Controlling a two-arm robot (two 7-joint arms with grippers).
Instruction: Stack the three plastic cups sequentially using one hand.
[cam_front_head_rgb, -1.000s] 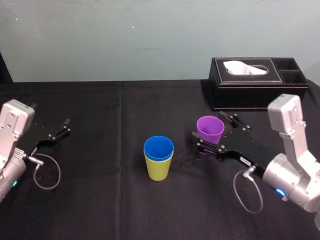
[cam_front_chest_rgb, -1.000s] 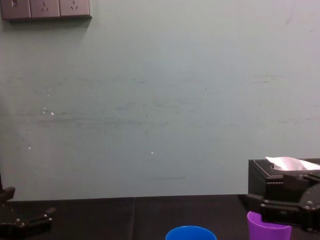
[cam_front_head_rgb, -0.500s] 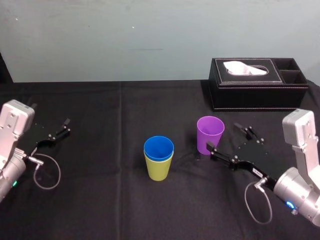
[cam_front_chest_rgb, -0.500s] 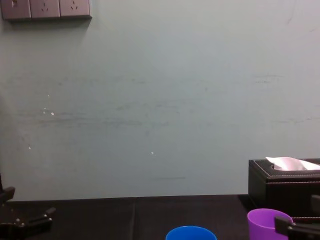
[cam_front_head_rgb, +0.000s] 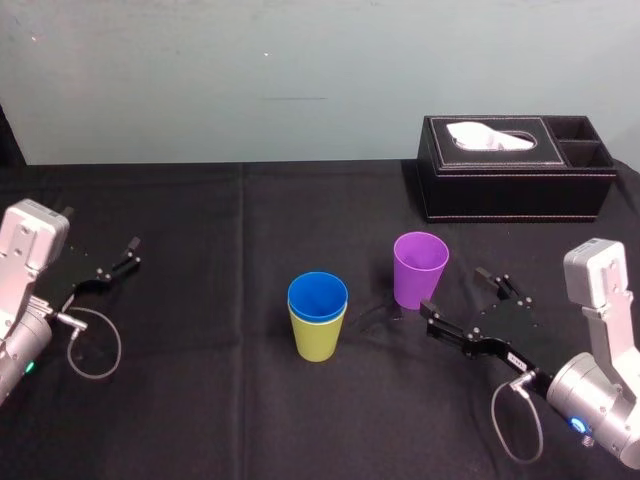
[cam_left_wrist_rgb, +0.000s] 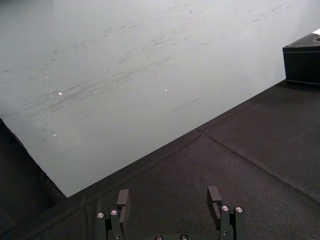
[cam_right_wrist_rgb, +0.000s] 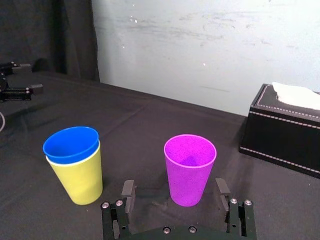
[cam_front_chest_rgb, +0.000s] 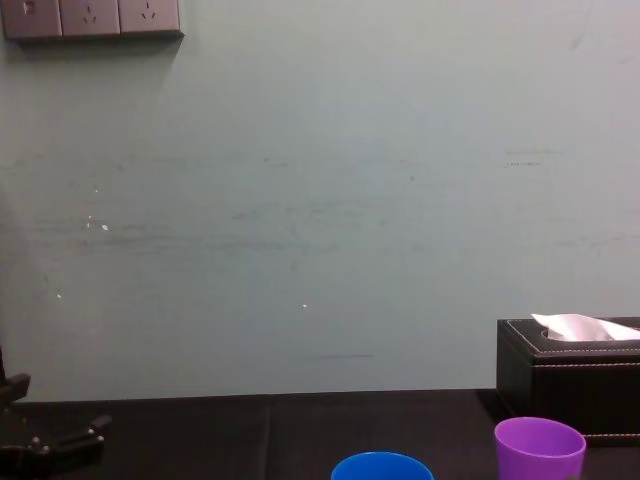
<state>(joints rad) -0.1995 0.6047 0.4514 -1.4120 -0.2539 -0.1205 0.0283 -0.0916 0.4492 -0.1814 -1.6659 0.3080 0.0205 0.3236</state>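
The purple cup (cam_front_head_rgb: 420, 268), right of centre in the head view, is smooth plastic with a soft sheen. The blue cup (cam_front_head_rgb: 318, 295) and the yellow-green cup (cam_front_head_rgb: 318, 340) at centre look the same. The tablecloth (cam_front_head_rgb: 200, 400) is matt black cloth with a faint crease. The tissue box (cam_front_head_rgb: 515, 185), upper right, has a black leather-like skin with pale stitching, and a white paper tissue (cam_front_head_rgb: 490, 136) shows in it. The right gripper (cam_front_head_rgb: 455, 290) and left gripper (cam_front_head_rgb: 133, 252) are matt black with small bright screws. The wall (cam_front_head_rgb: 250, 80) is matt, scuffed paint.
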